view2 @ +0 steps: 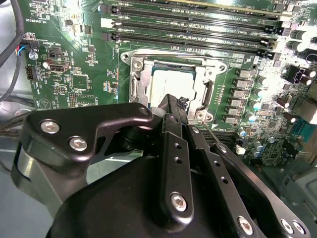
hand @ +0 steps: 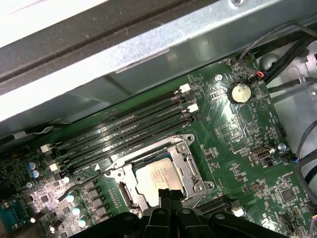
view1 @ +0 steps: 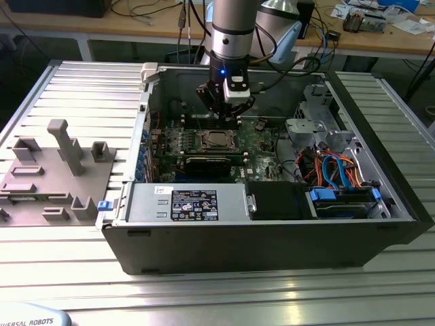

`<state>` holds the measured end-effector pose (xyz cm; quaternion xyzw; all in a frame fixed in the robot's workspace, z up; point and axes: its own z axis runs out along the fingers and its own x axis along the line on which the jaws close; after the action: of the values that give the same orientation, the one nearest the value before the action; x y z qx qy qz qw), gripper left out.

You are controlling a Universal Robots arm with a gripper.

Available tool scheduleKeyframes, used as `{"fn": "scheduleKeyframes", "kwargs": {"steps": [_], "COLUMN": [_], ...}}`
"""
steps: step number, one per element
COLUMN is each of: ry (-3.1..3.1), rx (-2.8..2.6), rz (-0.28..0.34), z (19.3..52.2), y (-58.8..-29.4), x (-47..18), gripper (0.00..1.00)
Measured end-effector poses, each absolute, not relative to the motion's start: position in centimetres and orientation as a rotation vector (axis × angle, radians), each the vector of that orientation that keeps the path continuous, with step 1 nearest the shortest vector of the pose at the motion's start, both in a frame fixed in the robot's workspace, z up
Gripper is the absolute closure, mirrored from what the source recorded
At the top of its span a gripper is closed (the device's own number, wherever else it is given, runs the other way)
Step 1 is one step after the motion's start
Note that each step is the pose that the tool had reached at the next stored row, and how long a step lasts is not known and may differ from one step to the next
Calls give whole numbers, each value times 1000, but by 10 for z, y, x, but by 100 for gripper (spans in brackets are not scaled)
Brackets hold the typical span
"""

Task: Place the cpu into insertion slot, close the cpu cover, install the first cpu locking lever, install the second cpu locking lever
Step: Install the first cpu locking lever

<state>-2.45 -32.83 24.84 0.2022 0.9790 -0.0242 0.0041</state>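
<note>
Second wrist view: gripper fingers pressed together, over cpu edge; cpu cover down around it.

One cpu, one cpu cover, four long memory slots and one coin battery sat on the circuit board.

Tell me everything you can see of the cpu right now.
The cpu is a small flat square chip with a plain silver-grey metal top that catches the light. It lies level in the insertion slot of the green board, near the long memory slots. The silvery cpu cover frames its edges. The pincer stands over one edge and hides it; contact cannot be told.
</note>
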Motion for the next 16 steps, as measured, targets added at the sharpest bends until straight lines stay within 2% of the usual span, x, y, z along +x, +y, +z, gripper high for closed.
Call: {"fn": "scheduleKeyframes", "kwargs": {"steps": [6, 10, 16], "ry": [3071, 3077, 3087], "rx": [619, 610, 558], "rz": [-72, -41, -41], "z": [249, 248, 248], "y": [-328, -328, -328], "x": [-25, -25, -24], "gripper": [89, 89, 89]}}
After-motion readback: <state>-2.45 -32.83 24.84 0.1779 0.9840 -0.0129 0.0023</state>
